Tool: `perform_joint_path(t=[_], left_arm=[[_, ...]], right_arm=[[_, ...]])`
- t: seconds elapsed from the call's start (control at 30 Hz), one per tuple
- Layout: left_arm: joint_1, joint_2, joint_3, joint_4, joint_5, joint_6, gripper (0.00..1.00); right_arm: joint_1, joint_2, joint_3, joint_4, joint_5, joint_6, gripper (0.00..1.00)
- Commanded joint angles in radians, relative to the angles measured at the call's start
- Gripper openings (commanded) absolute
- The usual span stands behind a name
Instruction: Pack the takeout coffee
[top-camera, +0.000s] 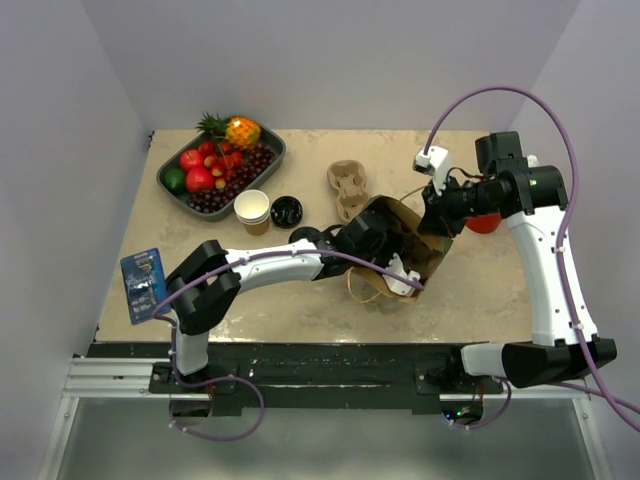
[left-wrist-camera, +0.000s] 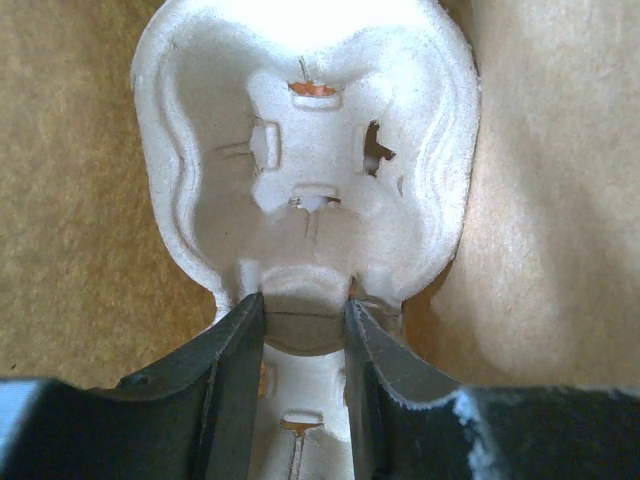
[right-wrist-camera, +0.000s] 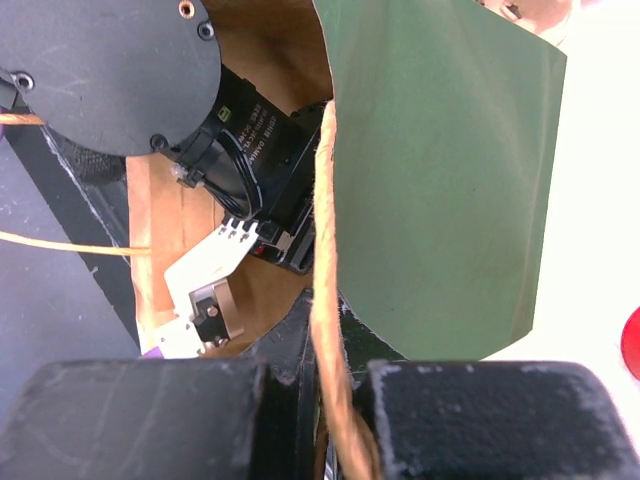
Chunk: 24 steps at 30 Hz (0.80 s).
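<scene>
A kraft-tan paper cup (top-camera: 253, 211), white inside and without a lid, stands on the table beside a round black lid (top-camera: 287, 211). The brown paper bag (top-camera: 425, 250) lies open at the middle. My left gripper (top-camera: 385, 243) reaches into its mouth. In the left wrist view my left gripper (left-wrist-camera: 305, 318) is shut on the middle ridge of a pulp cup carrier (left-wrist-camera: 300, 120) that lies against the bag's brown inside. My right gripper (right-wrist-camera: 335, 375) is shut on the bag's rim and twine handle (right-wrist-camera: 322, 250), and it also shows in the top view (top-camera: 441, 222).
A second pulp carrier (top-camera: 347, 188) lies behind the bag. A grey tray of fruit (top-camera: 272, 160) sits at the back left. A red cup (top-camera: 484, 223) is half hidden behind the right arm. A blue card (top-camera: 143, 283) lies at the left edge.
</scene>
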Motion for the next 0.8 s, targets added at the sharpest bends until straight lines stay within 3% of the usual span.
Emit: perform_joint_path(t=[0.0, 0.07, 0.1, 0.13, 0.3, 0.77], left_arm=[[0.016, -0.047, -0.013, 0.019, 0.077, 0.007, 0.0], [0.016, -0.041, -0.008, 0.019, 0.088, 0.013, 0.0], [0.016, -0.032, -0.002, 0.019, 0.09, 0.013, 0.0], [0.017, -0.026, 0.003, 0.019, 0.09, 0.015, 0.0], [0.02, 0.009, 0.027, 0.037, 0.08, 0.019, 0.0], [0.019, 0.16, 0.13, 0.215, -0.064, -0.005, 0.0]], right_arm=[[0.001, -0.009, 0.057, -0.053, -0.033, -0.012, 0.06], [0.002, -0.006, 0.057, -0.053, -0.052, -0.005, 0.16], [0.001, -0.005, 0.056, -0.055, -0.055, 0.005, 0.27], [0.002, -0.002, 0.05, -0.053, -0.055, 0.007, 0.28], [0.002, -0.008, 0.025, -0.053, -0.073, 0.01, 0.0], [0.002, -0.034, -0.022, -0.053, -0.138, 0.019, 0.0]])
